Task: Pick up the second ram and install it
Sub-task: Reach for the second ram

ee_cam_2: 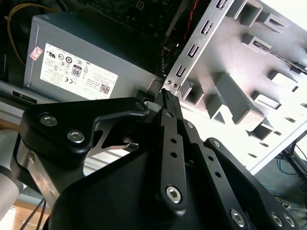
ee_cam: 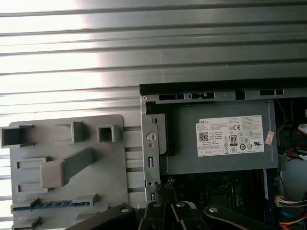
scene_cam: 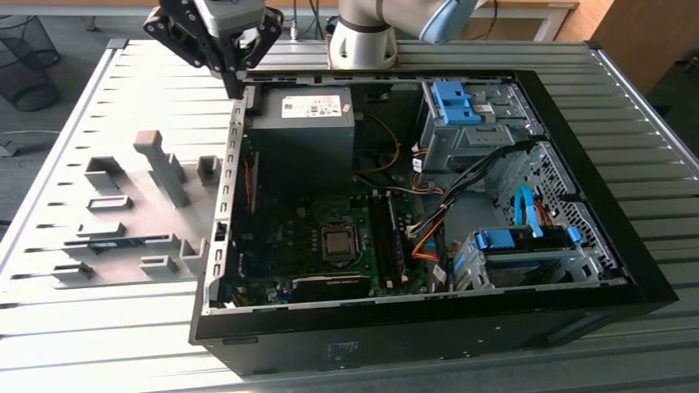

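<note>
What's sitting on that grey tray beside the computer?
Several grey slotted blocks and the second ram, a blue-green stick lying in one slot. The table under the tray is hidden.

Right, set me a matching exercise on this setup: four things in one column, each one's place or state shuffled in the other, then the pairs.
Column one:
1. second ram
2. gripper
3. power supply
4. blue drive clips

Column two:
A. on the metal drive cages inside the case
B. lying in the grey fixture plate, outside the case
C. grey box with a white label, in a corner of the case
D. shut, holding nothing, at the case wall beside the power supply

Pairs: 1-B, 2-D, 3-C, 4-A.
</note>
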